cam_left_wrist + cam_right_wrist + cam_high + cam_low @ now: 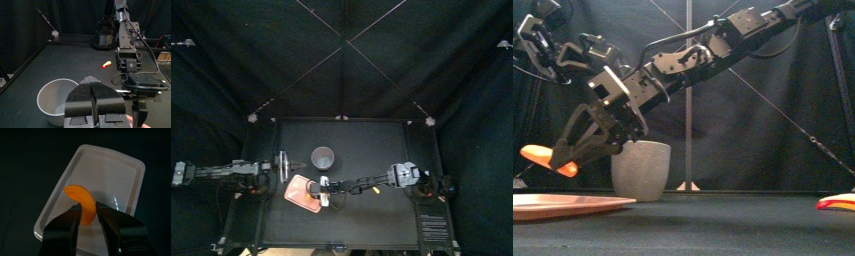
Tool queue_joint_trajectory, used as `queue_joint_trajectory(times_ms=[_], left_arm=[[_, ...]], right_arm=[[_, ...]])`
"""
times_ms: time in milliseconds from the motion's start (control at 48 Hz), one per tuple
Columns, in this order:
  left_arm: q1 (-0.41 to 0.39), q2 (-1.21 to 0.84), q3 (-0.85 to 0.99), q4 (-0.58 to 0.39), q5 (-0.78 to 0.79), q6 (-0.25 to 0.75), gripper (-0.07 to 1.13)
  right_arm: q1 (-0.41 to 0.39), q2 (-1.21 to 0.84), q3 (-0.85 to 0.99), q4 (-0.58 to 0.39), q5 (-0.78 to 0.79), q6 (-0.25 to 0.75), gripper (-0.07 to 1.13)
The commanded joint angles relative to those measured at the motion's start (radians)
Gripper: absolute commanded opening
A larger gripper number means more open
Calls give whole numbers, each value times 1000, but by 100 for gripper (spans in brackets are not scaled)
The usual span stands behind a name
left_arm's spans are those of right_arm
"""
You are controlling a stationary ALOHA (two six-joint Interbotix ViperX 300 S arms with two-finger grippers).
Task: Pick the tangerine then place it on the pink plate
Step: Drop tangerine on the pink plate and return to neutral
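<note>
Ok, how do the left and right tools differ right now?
The right tool is shut on the tangerine; the left tool is shut on nothing. The right tool hangs above the pink plate, reached in past the table's middle; the left tool sits on its own side near the grey cup, not over the plate. Shared: both have their jaws together.

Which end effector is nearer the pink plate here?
Right. The right end effector hangs above the pink plate, clamping the tangerine; the left end effector sits off the plate, beside the grey cup.
</note>
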Motion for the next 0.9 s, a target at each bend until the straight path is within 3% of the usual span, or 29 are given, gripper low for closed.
queue_joint_trajectory(times_ms=[21,292,521,896], left_arm=[[5,3,-14,2,-9,2,6],[5,3,-11,2,-8,2,6],[5,3,-11,3,-8,2,6],[5,2,-11,2,-5,2,6]], right_arm=[[-5,-17,-48,14,-11,-2,72],[-8,-18,-49,20,-25,0,90],[-8,-86,14,12,-38,-3,90],[-5,-373,373,14,-380,-5,90]])
